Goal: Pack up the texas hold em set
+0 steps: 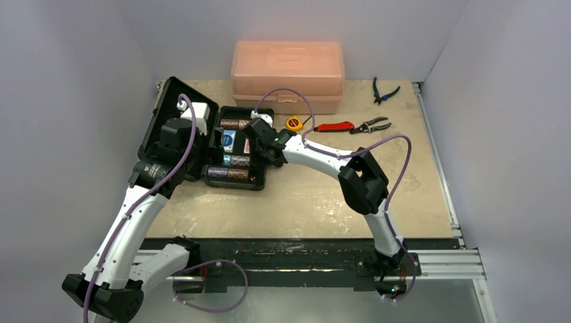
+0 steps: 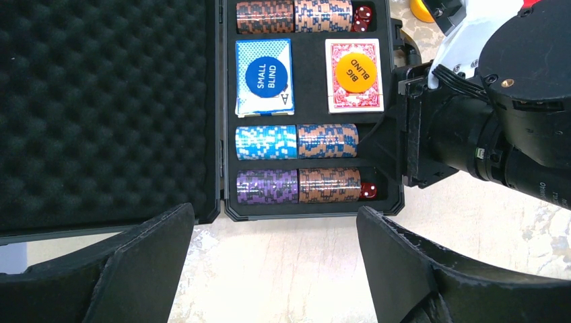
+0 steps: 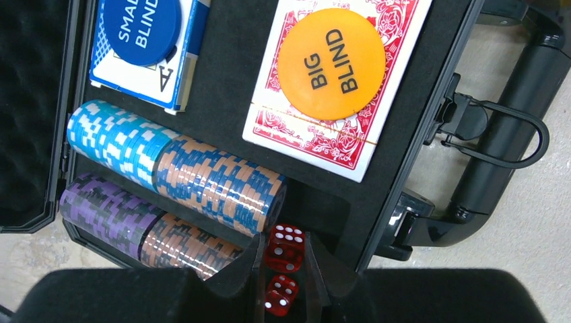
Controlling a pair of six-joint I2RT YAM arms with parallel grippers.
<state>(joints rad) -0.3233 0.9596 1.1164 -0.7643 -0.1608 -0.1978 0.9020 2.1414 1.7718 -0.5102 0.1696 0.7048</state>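
Observation:
The black case (image 1: 236,186) lies open on the table, its foam-lined lid (image 2: 101,101) flat to the left. Inside are rows of chip stacks (image 2: 296,141), a blue deck (image 2: 259,104) under a blue "small blind" disc (image 2: 266,75), and a red deck (image 3: 316,134) under a yellow "big blind" disc (image 3: 331,64). My right gripper (image 3: 285,243) is shut on a red die (image 3: 286,247) at the right end of the blue-and-orange chip row. Another die (image 2: 367,191) sits in the near row, and dice (image 2: 362,17) in the far row. My left gripper (image 2: 275,215) hangs open above the table at the case's near edge.
A translucent pink box (image 1: 288,70) stands behind the case. Right of the case lie a yellow tape measure (image 1: 293,123), a red-handled tool (image 1: 334,126), pliers (image 1: 372,124) and blue-handled cutters (image 1: 384,91). The case handle (image 3: 505,134) sticks out on the right side.

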